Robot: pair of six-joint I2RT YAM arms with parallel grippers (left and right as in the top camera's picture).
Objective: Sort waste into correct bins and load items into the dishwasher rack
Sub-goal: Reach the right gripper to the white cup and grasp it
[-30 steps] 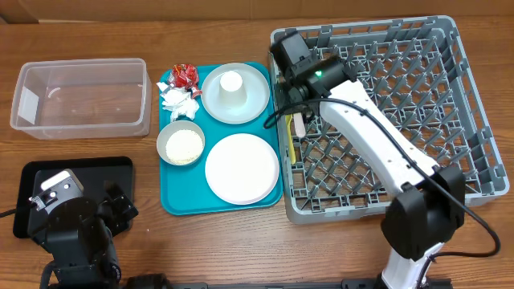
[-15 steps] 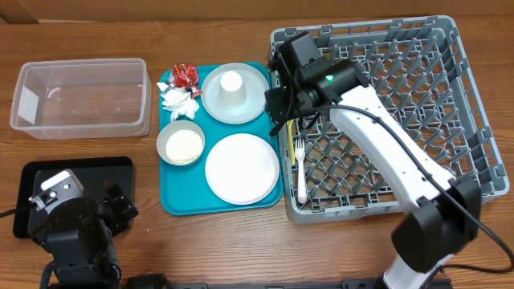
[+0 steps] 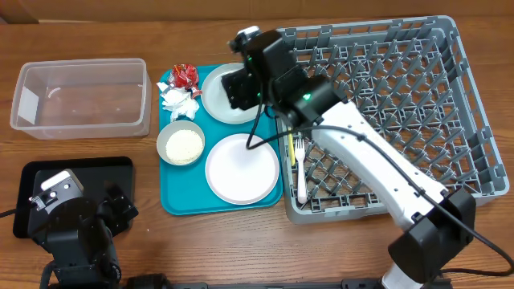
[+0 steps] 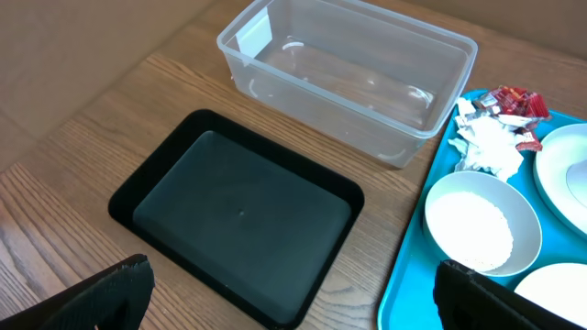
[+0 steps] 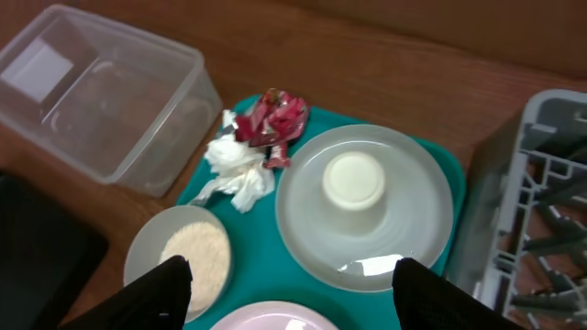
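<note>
my left jaws [image 4: 293,298] hang spread wide over the black tray [image 4: 238,215], holding nothing. the napkin [image 3: 178,100] and wrappers [image 3: 185,75] wait on the teal tray [image 3: 181,191]. my right jaws [image 5: 298,284] just dropped the fork [image 3: 300,172] in the rack [image 3: 401,80], opened, and swung left over the cup [image 5: 353,179]. 1 more thing is loaded. clear room above; rack wall close on my right.

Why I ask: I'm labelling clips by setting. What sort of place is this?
Likely a lab bench staged for dish clearing, not a kitchen: a dishwasher rack and a teal tray on a wooden table, with a robot arm.
</note>
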